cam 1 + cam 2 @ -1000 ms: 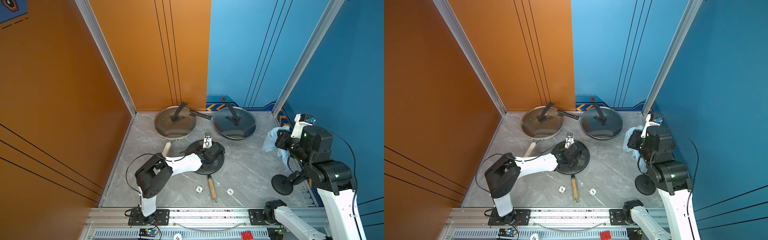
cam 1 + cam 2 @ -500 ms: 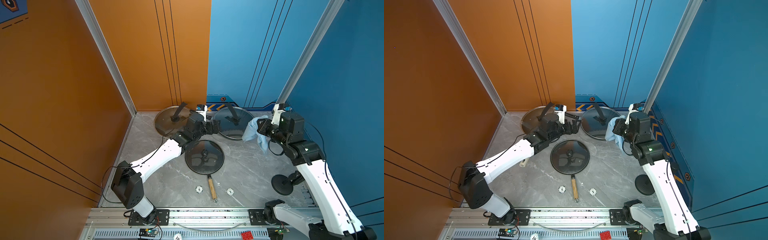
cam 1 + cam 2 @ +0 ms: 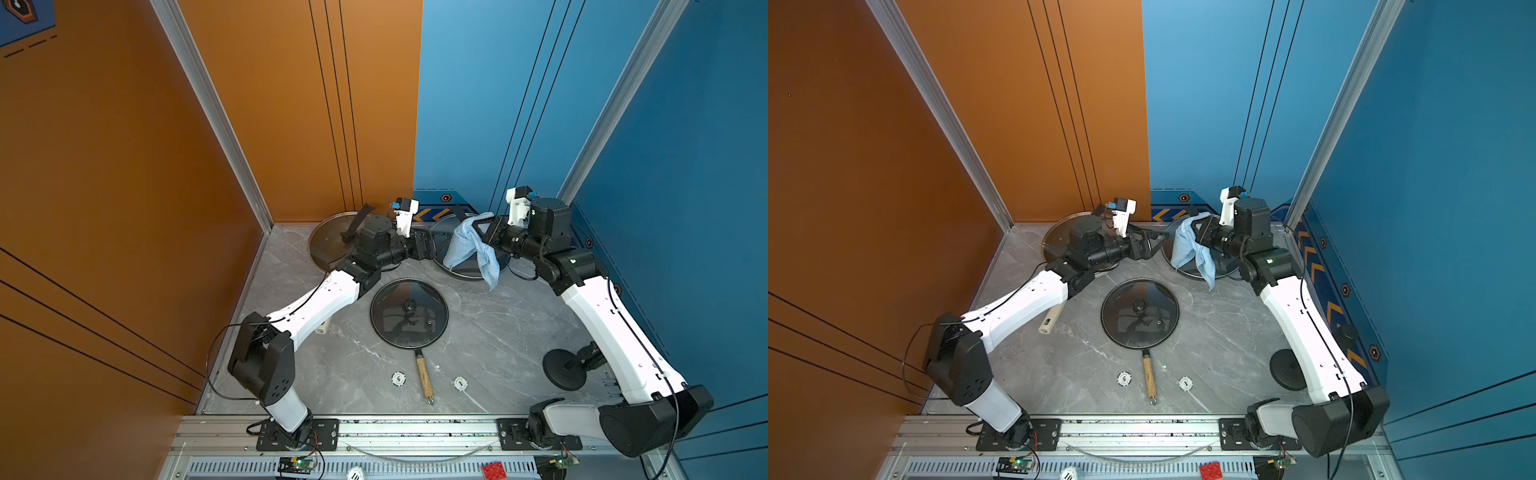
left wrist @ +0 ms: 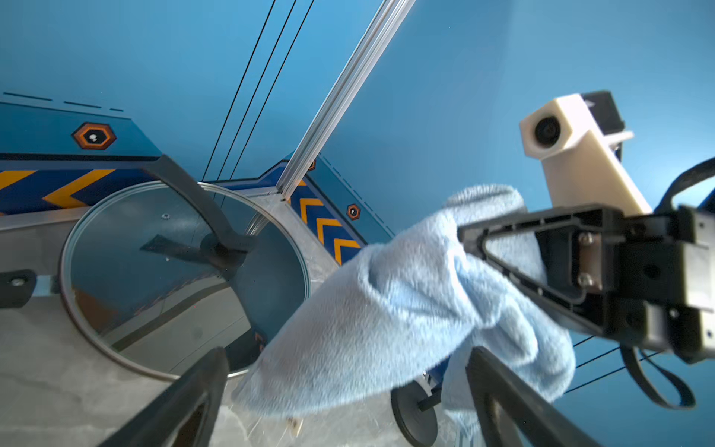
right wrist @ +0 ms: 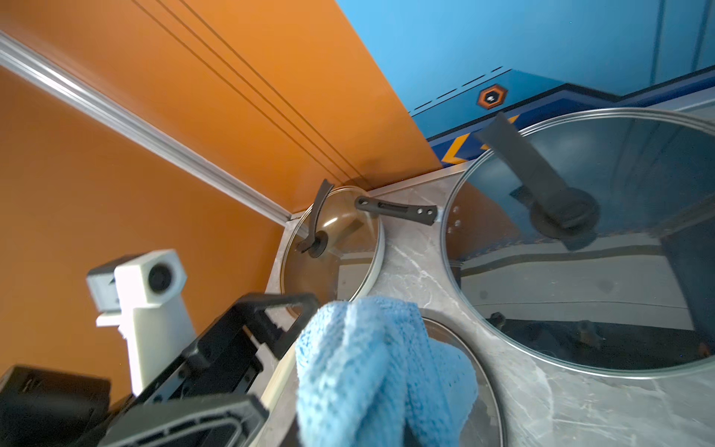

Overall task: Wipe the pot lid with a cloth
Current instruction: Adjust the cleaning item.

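A light-blue cloth [image 3: 465,245] [image 3: 1185,245] hangs in the air with my right gripper [image 3: 482,230] [image 3: 1198,232] shut on its upper part. It dangles over the back-right glass lid [image 3: 467,275] [image 5: 580,290]. My left gripper [image 3: 432,247] [image 3: 1160,245] stands open, level with the cloth and just left of it. In the left wrist view the cloth [image 4: 387,309] takes up only the middle and right of the middle, with the glass lid, walls and table showing around it. A smaller dark lid [image 3: 409,311] [image 3: 1140,313] lies mid-table on a pan. A third lid [image 3: 332,245] sits back left.
The middle pan's wooden handle [image 3: 424,376] points at the front edge, between two white round tokens [image 3: 398,378] [image 3: 460,383]. A black round stand [image 3: 565,370] sits under the right arm. A cream handle [image 3: 1050,322] pokes out below the left arm. Walls close the back and sides.
My left gripper left the middle lid, swung to the back and opened fully. My right arm carried the cloth from the right wall leftward over the back-right lid.
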`<action>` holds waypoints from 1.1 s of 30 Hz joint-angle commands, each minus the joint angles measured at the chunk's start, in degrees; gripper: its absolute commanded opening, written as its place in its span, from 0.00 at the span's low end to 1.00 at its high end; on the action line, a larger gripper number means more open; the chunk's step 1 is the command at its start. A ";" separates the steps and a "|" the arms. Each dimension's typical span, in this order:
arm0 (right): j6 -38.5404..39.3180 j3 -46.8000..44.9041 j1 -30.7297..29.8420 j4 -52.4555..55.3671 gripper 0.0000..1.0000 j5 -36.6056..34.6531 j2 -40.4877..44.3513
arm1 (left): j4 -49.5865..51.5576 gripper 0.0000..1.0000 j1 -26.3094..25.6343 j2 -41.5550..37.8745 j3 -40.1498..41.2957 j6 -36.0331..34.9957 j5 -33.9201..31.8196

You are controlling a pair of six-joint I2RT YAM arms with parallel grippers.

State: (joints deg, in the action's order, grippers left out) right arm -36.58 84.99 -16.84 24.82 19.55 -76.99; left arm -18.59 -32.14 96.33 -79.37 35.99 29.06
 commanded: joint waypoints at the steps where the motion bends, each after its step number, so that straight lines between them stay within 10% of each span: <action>1: -1.01 1.47 -1.91 -3.57 0.16 3.04 -1.81 | -6.02 0.98 1.96 3.81 -5.06 4.98 12.27; 24: -10.99 6.42 -8.34 -21.31 0.15 6.60 -15.83 | 2.54 0.87 0.97 -0.52 -3.71 -5.69 13.78; 33: -11.84 5.55 -10.93 -23.10 0.17 5.59 -15.89 | 6.01 0.55 1.68 -3.74 -0.58 -7.89 6.82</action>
State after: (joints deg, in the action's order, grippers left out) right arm -48.10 89.84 -26.35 3.07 25.26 -93.34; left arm -12.58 -30.68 95.57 -80.95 28.88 39.22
